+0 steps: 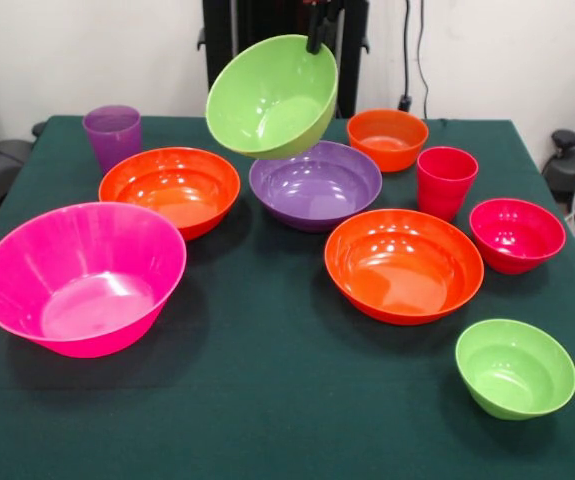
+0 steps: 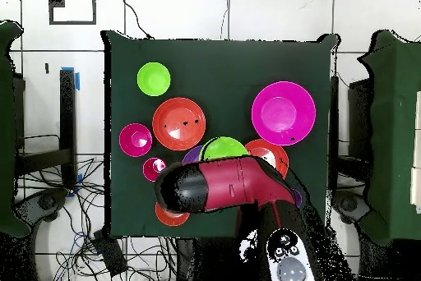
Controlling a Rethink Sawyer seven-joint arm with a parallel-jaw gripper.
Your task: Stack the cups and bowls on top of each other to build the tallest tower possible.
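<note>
My gripper (image 1: 317, 42) is shut on the far rim of a large lime green bowl (image 1: 272, 97), which hangs tilted in the air above the purple bowl (image 1: 315, 185). From overhead the arm (image 2: 222, 186) hides the gripper, and the lifted bowl (image 2: 224, 149) peeks out beside it. Standing singly on the cloth are a hot pink bowl (image 1: 82, 275), two wide orange bowls (image 1: 170, 188) (image 1: 404, 265), a small orange bowl (image 1: 387, 138), a red-pink bowl (image 1: 517, 235) and a small lime green bowl (image 1: 515, 367). The purple cup (image 1: 112, 135) and red-pink cup (image 1: 446, 180) stand upright. No tower is in view.
A dark green cloth covers the table (image 1: 267, 420), with bare cloth along the near edge. Cables and chairs stand around the table (image 2: 214, 56) on the floor.
</note>
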